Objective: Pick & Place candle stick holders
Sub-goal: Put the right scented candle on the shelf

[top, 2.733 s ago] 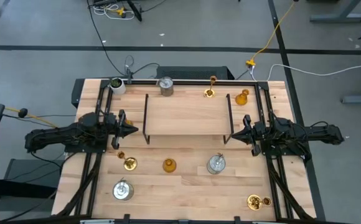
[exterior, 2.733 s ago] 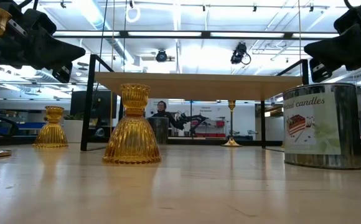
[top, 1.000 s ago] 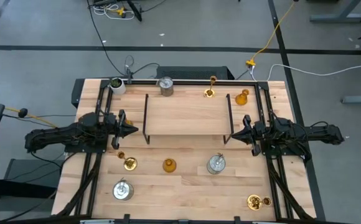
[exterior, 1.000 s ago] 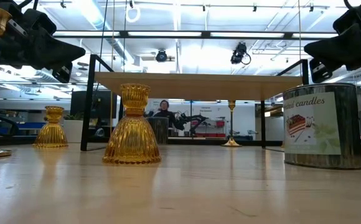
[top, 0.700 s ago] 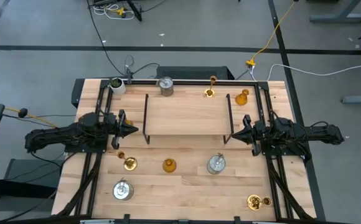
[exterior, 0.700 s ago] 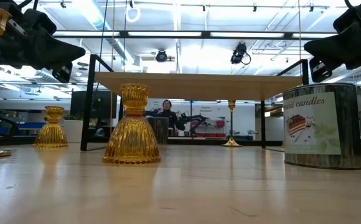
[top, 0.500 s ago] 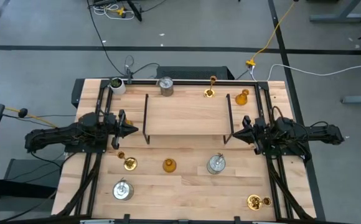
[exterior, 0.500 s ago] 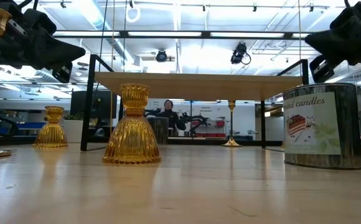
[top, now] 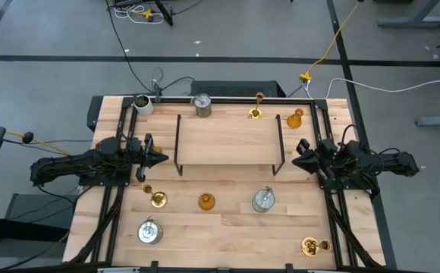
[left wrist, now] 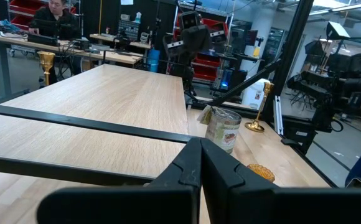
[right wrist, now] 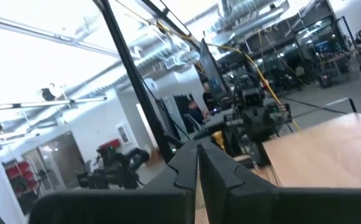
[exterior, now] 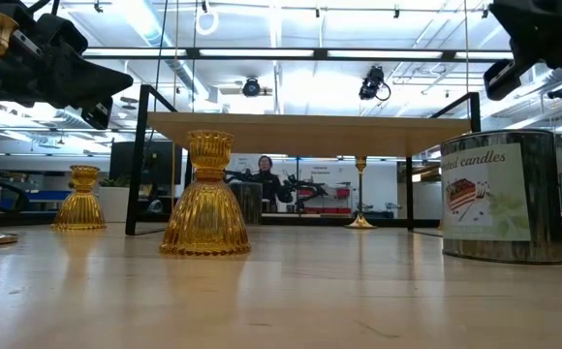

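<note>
The left gripper hangs just off the left end of the wooden rack with black wire sides, its fingers pressed together and holding nothing; the left wrist view shows the two dark fingers meeting at a point over the rack's top board. The right gripper sits just off the rack's right end, tilted up, fingers likewise together and empty.

The candle stick holders are spread over the pale wooden tabletop. Along the far edge stand a silver-grey metal can-shaped holder, a slim shiny gold brass holder with a flared base and an amber-orange bulbous glass holder near the far right corner. Nearer than the rack, from left to right, are a gold brass holder lying close to the left arm, an amber-orange ribbed glass holder and a second silver-grey metal can. Near the front edge, a third silver-grey can stands on the left and another gold brass holder lies on the right.

A small whitish cup with dark green contents stands at the far left corner.

In the low view the ribbed amber holder stands upright in front of the rack, and the can to its right carries a label reading "candles". Beyond the tabletop, a person sits in the room behind.
</note>
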`<state>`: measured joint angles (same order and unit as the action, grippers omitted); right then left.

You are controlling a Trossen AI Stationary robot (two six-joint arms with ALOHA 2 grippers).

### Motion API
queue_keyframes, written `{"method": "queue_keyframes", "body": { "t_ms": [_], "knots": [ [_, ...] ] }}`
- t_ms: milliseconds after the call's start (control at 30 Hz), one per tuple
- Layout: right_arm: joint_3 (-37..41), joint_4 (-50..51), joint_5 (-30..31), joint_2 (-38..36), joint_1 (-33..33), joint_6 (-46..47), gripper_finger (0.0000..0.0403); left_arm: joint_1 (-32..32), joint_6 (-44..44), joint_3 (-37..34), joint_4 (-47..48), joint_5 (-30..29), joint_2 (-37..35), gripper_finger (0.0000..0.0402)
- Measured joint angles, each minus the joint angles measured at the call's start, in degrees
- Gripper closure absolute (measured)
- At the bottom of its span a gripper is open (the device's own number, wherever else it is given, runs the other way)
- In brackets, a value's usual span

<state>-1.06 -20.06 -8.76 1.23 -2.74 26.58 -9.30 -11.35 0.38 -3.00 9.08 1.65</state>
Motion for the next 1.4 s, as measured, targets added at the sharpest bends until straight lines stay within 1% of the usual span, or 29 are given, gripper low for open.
{"method": "queue_keyframes", "body": {
  "t_ms": [133, 267, 533, 700, 1033, 1400],
  "knots": [
    [-0.56, -0.21, -0.3, 0.02, 0.0, 0.01, 0.039, 0.0, 0.0, 0.01, 0.02, 0.01, 0.0, 0.0394],
    [-3.32, 1.4, -0.12, 0.04, 0.0, -1.7, 0.0399, 0.0, 0.0, 0.01, 0.02, 0.01, 0.0, 0.0394],
    [-9.96, 5.33, 3.95, 0.08, 0.02, -6.1, 0.0401, 0.0, 0.0, 0.02, 0.0, 0.0, 0.0, 0.0394],
    [-15.15, 9.04, 5.74, 1.54, 0.02, -6.49, 0.0402, 0.0, 0.02, 0.02, 0.0, 0.0, 0.0, 0.0394],
    [-26.5, 14.95, 5.26, 9.95, 0.02, -6.55, 0.0403, 0.0, 0.0, 0.02, 0.0, 0.0, 0.0, 0.0394],
    [-38.77, 15.13, 4.8, 21.21, 0.02, -6.03, 0.0403, 0.0, 0.0, 0.0, -0.02, 0.0, 0.0, 0.0394]
  ]
}}
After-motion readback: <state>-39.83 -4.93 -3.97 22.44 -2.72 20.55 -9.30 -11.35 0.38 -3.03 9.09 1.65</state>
